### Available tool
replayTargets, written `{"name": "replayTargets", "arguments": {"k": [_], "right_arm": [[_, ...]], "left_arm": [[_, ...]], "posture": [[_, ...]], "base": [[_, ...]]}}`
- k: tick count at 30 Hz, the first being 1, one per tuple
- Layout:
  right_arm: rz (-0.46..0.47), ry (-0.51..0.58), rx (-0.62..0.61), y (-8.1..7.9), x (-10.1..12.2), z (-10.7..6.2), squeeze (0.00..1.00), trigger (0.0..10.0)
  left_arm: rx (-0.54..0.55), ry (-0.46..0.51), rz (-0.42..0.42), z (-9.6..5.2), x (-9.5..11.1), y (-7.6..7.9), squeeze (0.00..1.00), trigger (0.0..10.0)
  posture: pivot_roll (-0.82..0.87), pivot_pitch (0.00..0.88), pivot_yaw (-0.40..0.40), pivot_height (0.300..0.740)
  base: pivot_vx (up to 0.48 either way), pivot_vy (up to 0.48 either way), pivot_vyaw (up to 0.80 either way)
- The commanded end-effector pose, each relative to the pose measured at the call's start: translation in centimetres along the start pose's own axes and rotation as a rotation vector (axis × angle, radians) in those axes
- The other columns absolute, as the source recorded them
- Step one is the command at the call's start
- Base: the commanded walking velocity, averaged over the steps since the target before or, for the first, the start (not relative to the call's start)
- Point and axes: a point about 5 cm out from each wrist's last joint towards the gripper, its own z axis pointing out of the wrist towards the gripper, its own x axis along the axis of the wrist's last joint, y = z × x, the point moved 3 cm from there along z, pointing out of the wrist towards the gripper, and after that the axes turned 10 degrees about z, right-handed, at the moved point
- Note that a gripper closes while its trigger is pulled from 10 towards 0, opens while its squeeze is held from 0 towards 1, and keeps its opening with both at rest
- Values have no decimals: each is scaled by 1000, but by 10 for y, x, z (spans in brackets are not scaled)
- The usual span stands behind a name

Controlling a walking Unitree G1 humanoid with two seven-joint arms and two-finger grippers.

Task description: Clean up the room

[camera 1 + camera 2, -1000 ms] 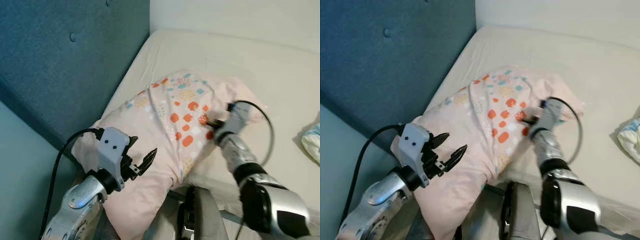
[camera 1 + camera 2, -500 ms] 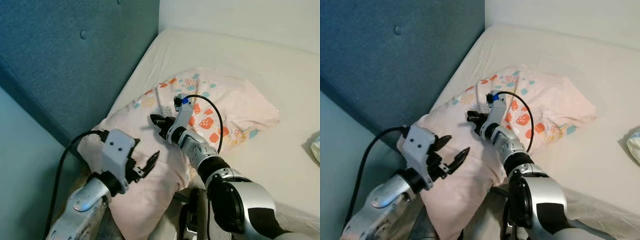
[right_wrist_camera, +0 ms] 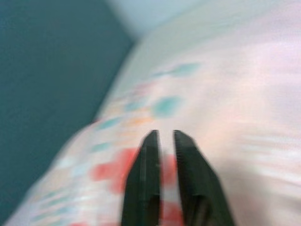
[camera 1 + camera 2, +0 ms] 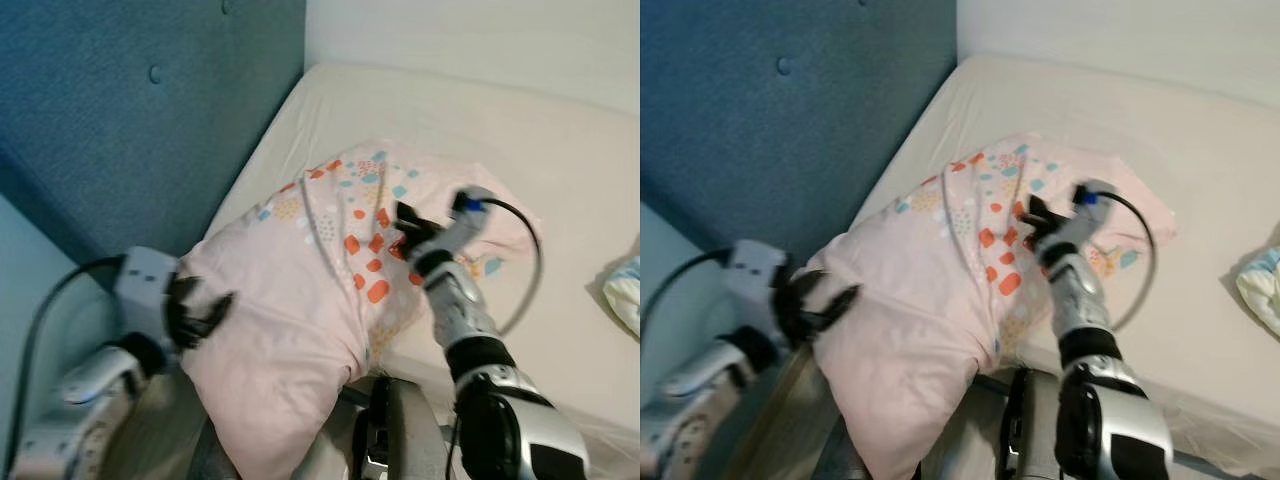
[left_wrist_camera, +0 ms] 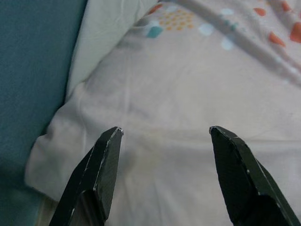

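1. Left eye view: pink pillow [image 4: 320,290] w/ orange + teal spots lies on the cream bed [image 4: 560,170], its left end by the blue headboard [image 4: 120,110] and its near end hanging over the bed edge. Left gripper [image 4: 200,312] blurred, at the pillow's left end, fingers apart. Right gripper [image 4: 408,222] over the spotted mid part of the pillow. Pale blue cloth [image 4: 625,290] at far right of bed.
2. Right eye view: same scene; black cable [image 4: 1135,265] loops off the right wrist.
3. Left wrist view: fingers [image 5: 106,169] spread wide, plain pink pillow cloth between them, no contact seen.
4. Right wrist view: blurred; fingers [image 3: 143,183] nearly together w/ a thin gap, pointing at orange spots on the pillow; can't tell if they pinch cloth.
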Motion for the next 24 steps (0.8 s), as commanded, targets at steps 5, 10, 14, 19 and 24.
{"name": "replayTargets", "arguments": {"k": [5,10,14,19,24], "right_arm": [[296,152,-270,54,9,-31,1000,10000],[391,182,-339,70,8,-39,1000,10000],[450,183,-385,82,4,-43,1000,10000],[504,128,-494,104,-8,-51,1000,10000],[462,22,-490,95,-15,-41,761,10000]], "left_arm": [[-3,-29,-31,-3,-12,0,0,10000],[-11,-12,-36,-1,-10,5,0,10000],[-29,-5,-32,1,-8,9,0,10000],[-17,14,-2,5,-2,8,0,10000],[-48,68,33,13,14,17,0,10000]], "posture": [[50,264,1,610],[52,267,2,610],[62,271,4,610],[87,287,10,610],[132,325,14,610]], "base": [[0,0,0],[0,0,0],[0,0,0],[0,0,0],[0,0,0]]}}
